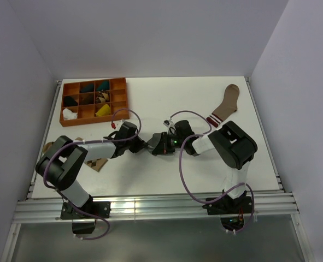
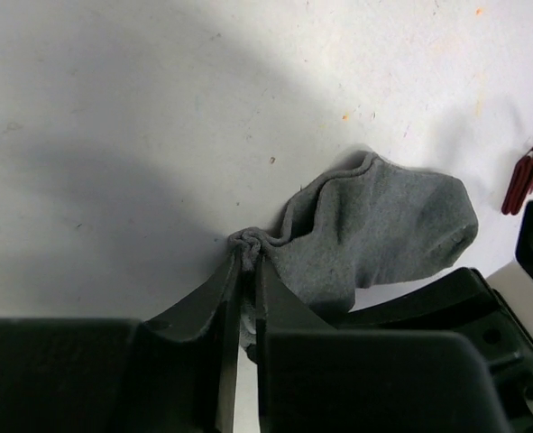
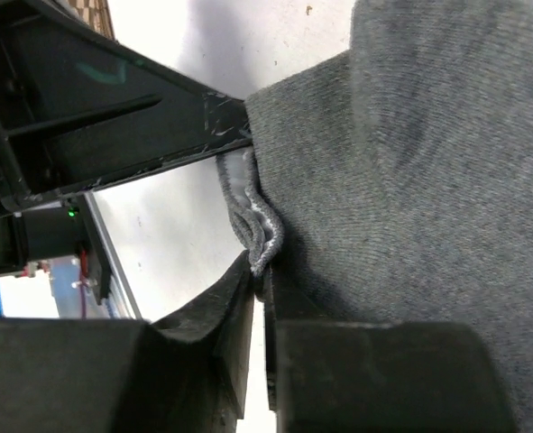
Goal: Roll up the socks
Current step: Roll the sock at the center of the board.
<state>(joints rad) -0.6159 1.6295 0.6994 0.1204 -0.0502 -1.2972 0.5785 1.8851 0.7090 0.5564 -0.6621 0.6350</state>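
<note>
Grey sock (image 2: 383, 225) is the one being worked. It lies mid-surface between the two arms, crumpled into a loose lump and not a tight roll. In the top view the wrists hide it.

Left gripper (image 2: 248, 257): jaws almost together, pinching a bunched bit of the sock's edge right down at the surface (image 2: 113, 135).

Right gripper (image 3: 259, 280): jaws also nearly together, with the folded rim caught at the tips. Only the very edge is in there, so the hold looks light. Both pinch points sit close together on the same rim, and the left finger crosses just above in the right wrist view.

Step, as I read it: early in the roll. Both grippers have the open end and the body of the sock trails away flat-ish. Rolling proper isn't done yet.

Next move probably calls for:
- one gripper to anchor the rim while the other turns the fabric over on itself
- more separation between the tips, since they're crowded and could foul each other
- a deeper bite on the right side, or that rim may slip out

Elsewhere, the orange tray (image 1: 63, 109) at far left has items in several compartments. The brown striped-cuff sock (image 1: 227, 103) lies far right and the diamond-pattern sock (image 1: 98, 162) sits under the left arm. Neither is involved here.
</note>
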